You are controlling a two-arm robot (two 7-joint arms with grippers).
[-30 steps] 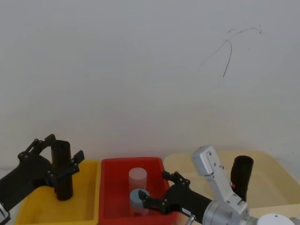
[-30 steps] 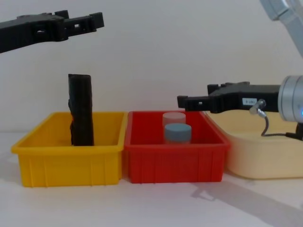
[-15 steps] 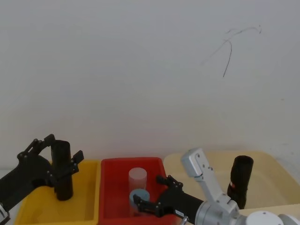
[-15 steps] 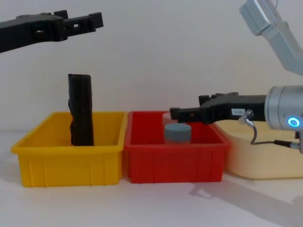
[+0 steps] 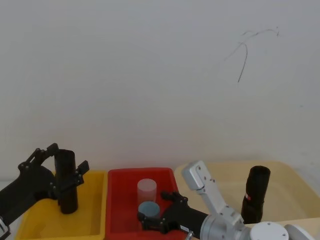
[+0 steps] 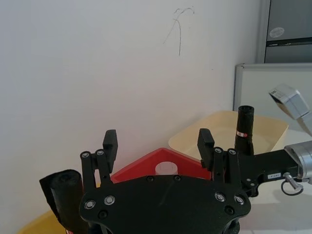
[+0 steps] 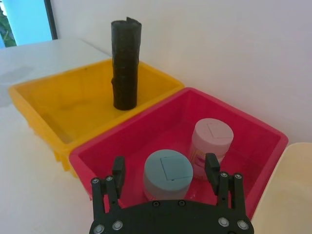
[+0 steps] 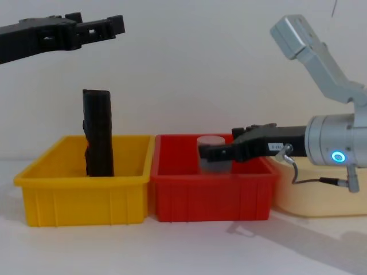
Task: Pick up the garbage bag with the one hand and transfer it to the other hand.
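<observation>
Head view first: our right gripper [image 5: 159, 210], fingers spread, has slid left over the red bin [image 5: 114, 200] — away from the garbage bag [image 5: 255, 192], which stands upright in the cream bin [image 5: 292, 169]. Its wrist view looks down on a blue-lidded jar [image 7: 168, 173]. In the left wrist view the left gripper [image 6: 157, 140] stays spread near the plain roll [image 6: 66, 192] — we judge the pickup not begun.

Right claw [image 8: 207, 153] now farther left, over the red bin [image 8: 212, 197].
</observation>
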